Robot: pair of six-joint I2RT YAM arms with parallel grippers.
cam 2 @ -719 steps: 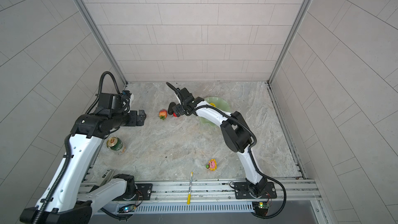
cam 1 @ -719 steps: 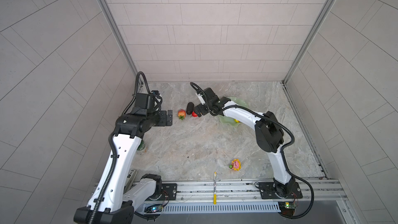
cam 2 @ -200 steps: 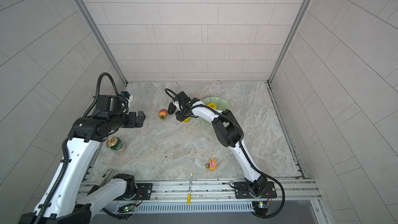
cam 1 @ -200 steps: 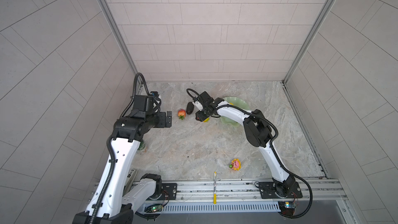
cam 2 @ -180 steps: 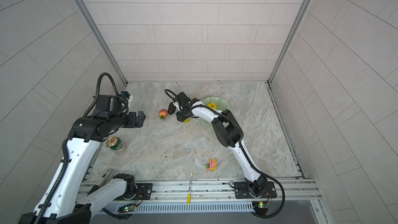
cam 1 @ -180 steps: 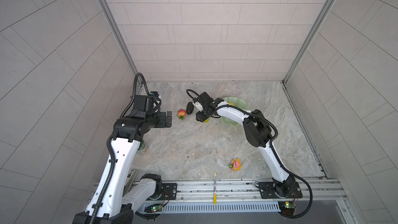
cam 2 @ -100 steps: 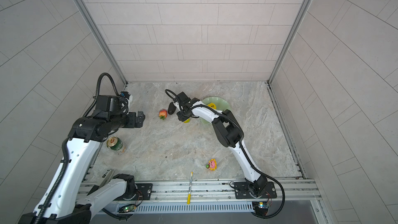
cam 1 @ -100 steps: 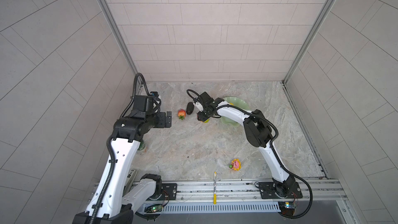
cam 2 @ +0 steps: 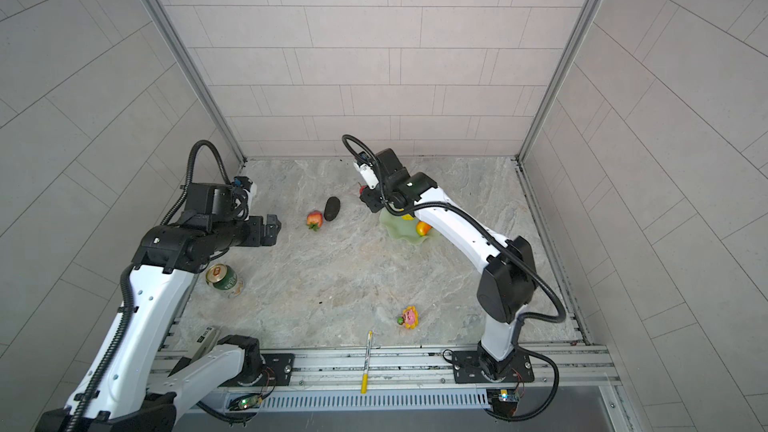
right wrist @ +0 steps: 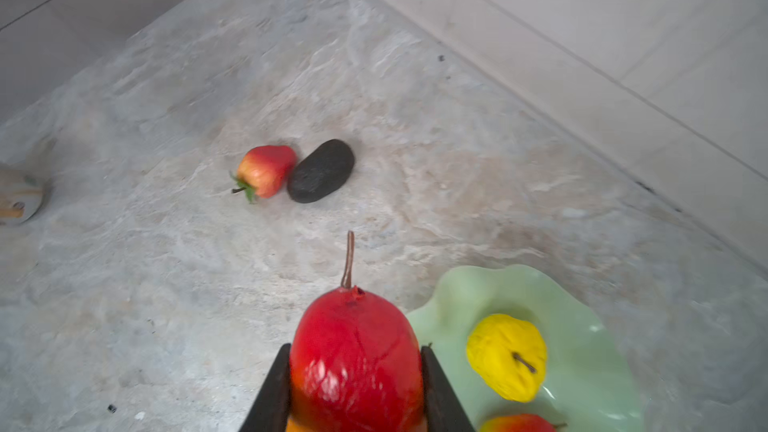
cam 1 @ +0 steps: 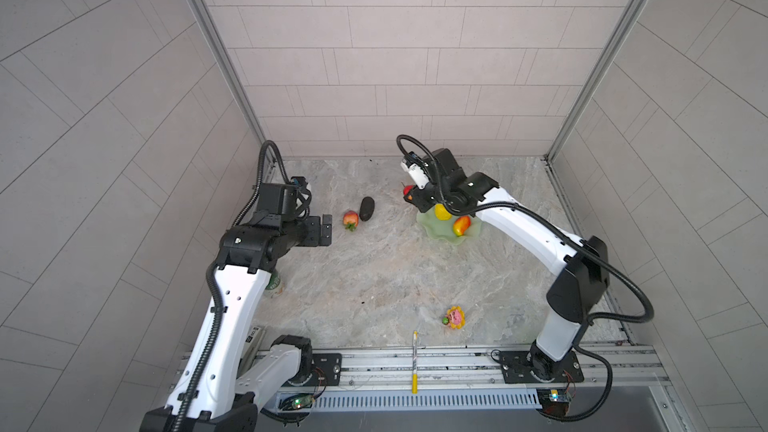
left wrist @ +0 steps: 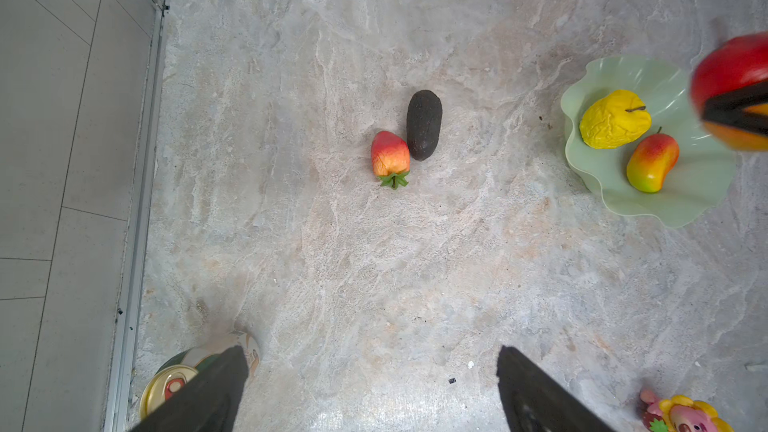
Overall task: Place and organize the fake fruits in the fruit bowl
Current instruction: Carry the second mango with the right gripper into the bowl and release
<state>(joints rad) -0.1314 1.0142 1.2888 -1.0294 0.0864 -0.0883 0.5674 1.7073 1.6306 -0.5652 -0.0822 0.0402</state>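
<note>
Two fruits (right wrist: 507, 357) lie in the bowl (right wrist: 582, 326); the right pincer (right wrist: 355, 371), clamped on a red mango (right wrist: 353, 326) just beside the bowl's rim, should carry it over the bare green and let go low

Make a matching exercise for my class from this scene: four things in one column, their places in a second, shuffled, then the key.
Things
1. bumpy yellow fruit
2. deep-red mango-shaped fruit
3. dark oval fruit
4. pen

Places
A. clamped in the right claw
B. on the table, right beside the strawberry
C. lying in the fruit bowl
D. at the table's front edge

Pairs: 1-C, 2-A, 3-B, 4-D
</note>
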